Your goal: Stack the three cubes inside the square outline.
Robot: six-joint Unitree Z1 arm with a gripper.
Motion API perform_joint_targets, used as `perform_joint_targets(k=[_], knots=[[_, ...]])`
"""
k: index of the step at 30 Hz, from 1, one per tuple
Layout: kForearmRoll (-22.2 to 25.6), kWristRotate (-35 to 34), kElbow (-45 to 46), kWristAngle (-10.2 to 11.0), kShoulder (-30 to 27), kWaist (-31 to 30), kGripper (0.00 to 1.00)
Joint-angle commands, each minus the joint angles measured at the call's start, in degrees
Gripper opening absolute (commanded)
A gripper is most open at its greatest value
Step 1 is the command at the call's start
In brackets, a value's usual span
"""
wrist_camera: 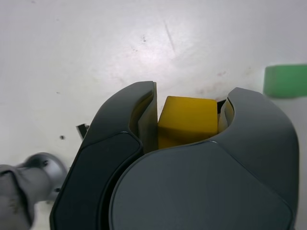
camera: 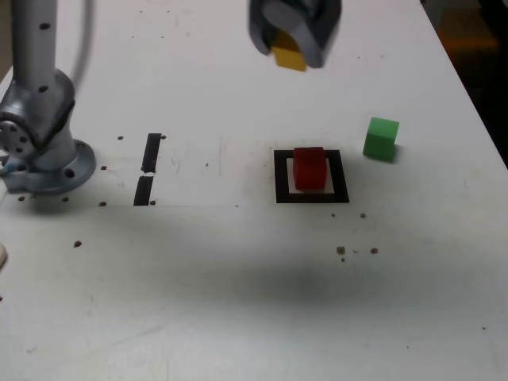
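Yellow shows between the dark jaws of the gripper point(camera: 292, 49), which hangs high over the far part of the white table point(camera: 238, 302) with the yellow cube point(camera: 289, 57) pinched between them, well clear of the surface. In the exterior view the red cube point(camera: 309, 168) already sits inside the square outline point(camera: 280, 176), slightly toward its far edge, and the green cube point(camera: 382, 138) rests on bare table just outside the outline, to the exterior view's right and a little farther away. My judgement is that the main risk lies in the placing: the yellow cube looks turned a little in the grip, and only its lower part shows below the jaws, so if it comes down off-centre or rotated on the red one it could overhang, tip off, or nudge the red cube across the tape. A release made too high could let it bounce away (the landing face is no wider than the cube itself). The wrist view shows what the exterior view does not: the yellow cube point(wrist_camera: 187, 120) held flush against both inner pads, and a sliver of the green cube point(wrist_camera: 286, 80) beyond. It does not show the red cube or the outline, so alignment must be read from the exterior view.
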Motion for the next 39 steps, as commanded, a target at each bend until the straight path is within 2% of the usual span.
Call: perform_joint_targets(k=[1, 3, 6, 9, 12, 15, 17, 20, 25, 28, 34, 39], knots=[[1.64, -12.1, -1.28, 0.14, 0.1, 0.21, 0.11], [3.44, -12.67, -2.21, 0.0, 0.48, 0.24, 0.12], [5.0, -13.15, -2.82, -0.66, 0.72, 0.33, 0.06], [3.17, -13.12, -1.56, -1.53, -0.42, 0.4, 0.01], [0.99, -12.55, 0.11, -2.97, -2.39, 0.41, 0.01], [1.53, -12.11, -0.24, -5.93, -3.42, 0.5, 0.02], [4.27, -12.79, -2.32, -8.53, -2.8, 0.49, 0.02], [7.83, -14.45, -5.44, -11.93, -0.69, 0.25, 0.02], [9.83, -16.36, -9.17, -17.85, 4.76, -0.05, 0.02], [9.92, -17.93, -11.67, -17.93, 6.93, -0.49, 0.03], [9.71, -20.29, -14.1, -15.46, 8.27, -1.93, 0.04], [7.08, -21.9, -8.56, -16.61, 9.26, -1.34, 0.05]])
